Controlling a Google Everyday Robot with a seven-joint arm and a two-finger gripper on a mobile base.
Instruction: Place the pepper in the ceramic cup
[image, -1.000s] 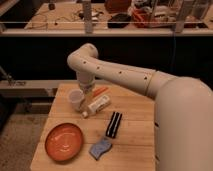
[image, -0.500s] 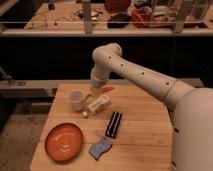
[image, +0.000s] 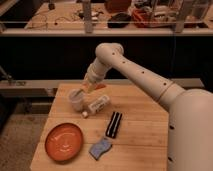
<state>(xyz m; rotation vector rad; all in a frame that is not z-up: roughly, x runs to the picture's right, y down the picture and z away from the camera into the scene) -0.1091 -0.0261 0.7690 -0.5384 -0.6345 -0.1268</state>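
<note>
The off-white ceramic cup stands on the wooden table at the back left. My gripper reaches down from the right, just above and behind the cup's right rim. A small orange bit, the pepper, shows at the gripper tip, held above the table. Most of the pepper is hidden by the gripper.
A white labelled bottle lies just right of the cup. A black object lies mid-table, with a blue sponge in front of it. An orange plate sits at the front left. A cluttered bench stands behind.
The arm has swung left, and the gripper has carried the pepper from behind the bottle to over the cup's rim. The cup, bottle and plate have not moved.
</note>
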